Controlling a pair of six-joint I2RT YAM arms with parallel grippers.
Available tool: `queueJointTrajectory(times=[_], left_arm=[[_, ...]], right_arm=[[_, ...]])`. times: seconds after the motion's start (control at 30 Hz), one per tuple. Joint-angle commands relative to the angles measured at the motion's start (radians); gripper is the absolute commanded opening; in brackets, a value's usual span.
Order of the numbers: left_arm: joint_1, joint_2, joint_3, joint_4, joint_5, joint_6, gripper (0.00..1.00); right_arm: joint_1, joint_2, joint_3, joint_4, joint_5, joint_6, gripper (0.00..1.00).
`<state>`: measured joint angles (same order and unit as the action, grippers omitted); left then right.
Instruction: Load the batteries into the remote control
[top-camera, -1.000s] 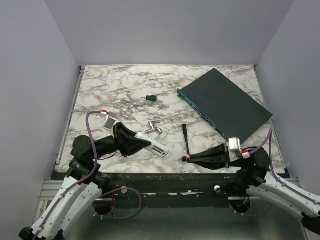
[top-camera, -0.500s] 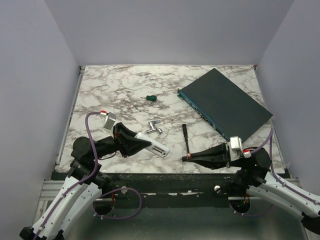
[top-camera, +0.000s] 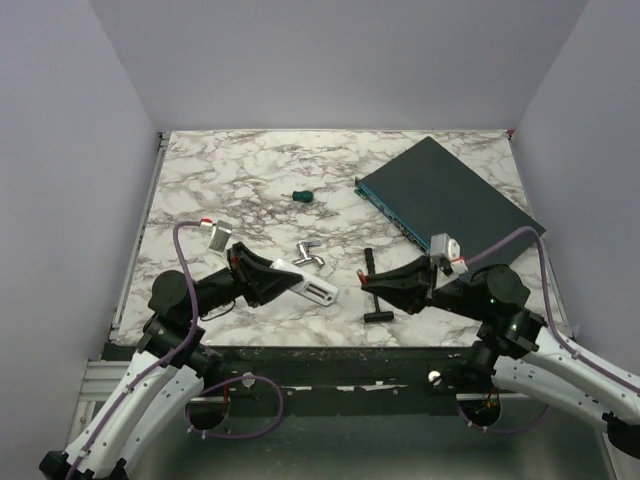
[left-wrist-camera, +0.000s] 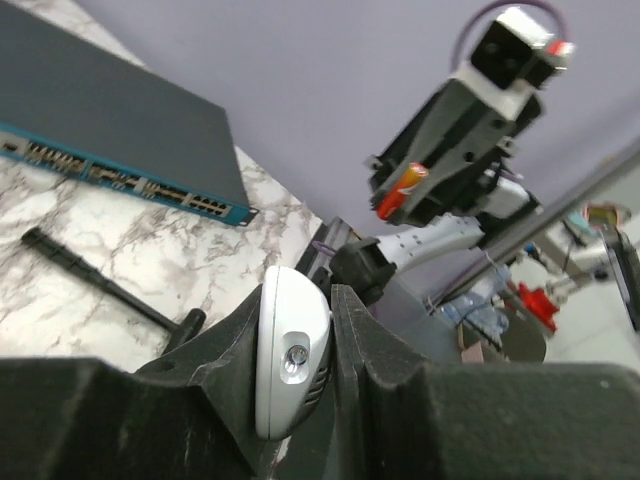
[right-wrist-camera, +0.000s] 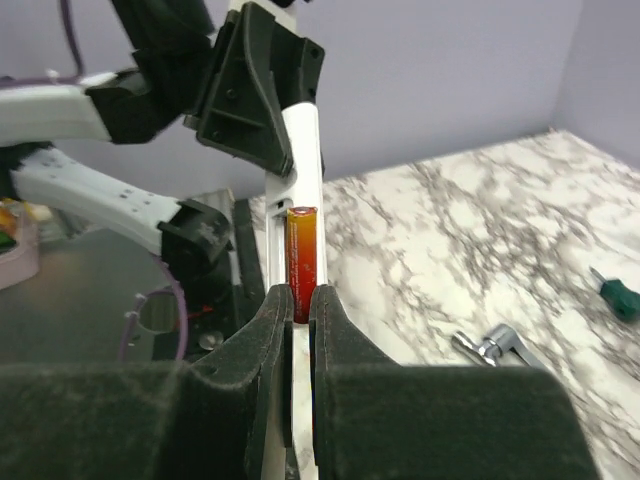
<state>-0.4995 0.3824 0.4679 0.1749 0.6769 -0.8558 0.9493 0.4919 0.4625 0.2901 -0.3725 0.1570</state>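
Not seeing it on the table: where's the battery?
Right wrist view: the battery is pinched in the right gripper, facing the remote in the left gripper.

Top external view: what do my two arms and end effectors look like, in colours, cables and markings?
The left arm and right arm have white lower links and black joints. A purple cable loops along each. Each wrist carries a silver block with a red mark. The left end effector and right end effector are black, wedge-shaped, two-fingered.

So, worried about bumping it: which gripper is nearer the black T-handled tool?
Right. The right gripper, holding the battery, hangs above the black tool; the left gripper, holding the remote control, is off to its left.
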Motion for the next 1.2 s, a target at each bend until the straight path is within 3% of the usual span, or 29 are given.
queueJointTrajectory(times=[0.0, 0.3, 0.5, 1.17], left_arm=[[-0.002, 0.065, -0.013, -0.081, -0.191, -0.126, 0.00], [-0.007, 0.180, -0.184, 0.156, -0.269, -0.292, 0.00], [-0.008, 0.170, -0.198, 0.175, -0.264, -0.287, 0.00], [-0.010, 0.168, -0.253, 0.247, -0.287, -0.331, 0.00]], right_arm=[[0.005, 0.177, 0.213, -0.360, 0.069, -0.131, 0.01], [0.005, 0.538, 0.599, -0.777, 0.177, -0.191, 0.01], [0.007, 0.685, 0.744, -0.980, 0.113, -0.212, 0.01], [0.071, 0.885, 0.835, -0.997, 0.111, -0.231, 0.01]])
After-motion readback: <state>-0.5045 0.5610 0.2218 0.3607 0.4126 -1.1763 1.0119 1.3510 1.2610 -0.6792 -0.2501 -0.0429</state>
